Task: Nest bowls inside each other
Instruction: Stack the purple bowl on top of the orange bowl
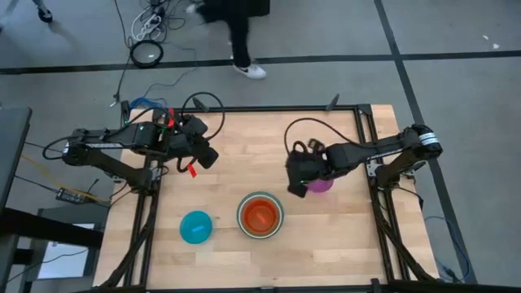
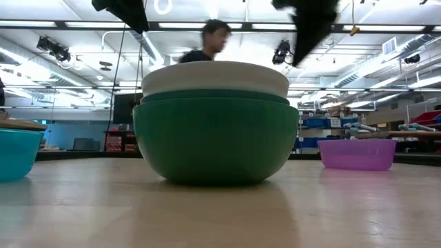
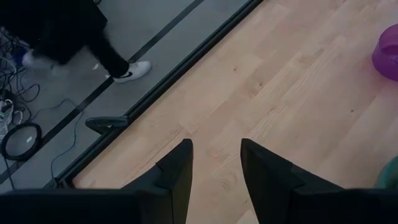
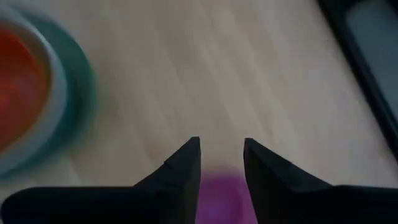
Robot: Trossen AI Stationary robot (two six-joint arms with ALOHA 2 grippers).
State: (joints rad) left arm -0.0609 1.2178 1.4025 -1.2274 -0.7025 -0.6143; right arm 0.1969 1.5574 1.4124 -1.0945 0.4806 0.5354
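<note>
- High view: I find the stack of bowls near the middle of the table's front edge, with orange inside and white and green rims around it. The light blue bowl sits alone beside it toward the left edge. The purple bowl lies toward the right edge, partly under the right gripper. The left gripper waits near the back left corner, over bare wood.
- Low view: the stack fills the centre, with a white rim over teal and sage green walls. The purple bowl stands apart from it, as does the blue one on the other side. A person passes behind the table.
- Left wrist view: the left gripper shows both fingers parted over empty board and holding nothing.
- Right wrist view: the right gripper shows fingers parted with a clear gap, and the purple bowl directly below them. I cannot tell whether either finger touches the rim; nothing is pinched yet.
- Handling, in my judgement: these are thin, light, rigid plastic bowls with smooth walls, likely to slide on the wood. I would take the purple one at the rim, one finger inside and one outside.
</note>
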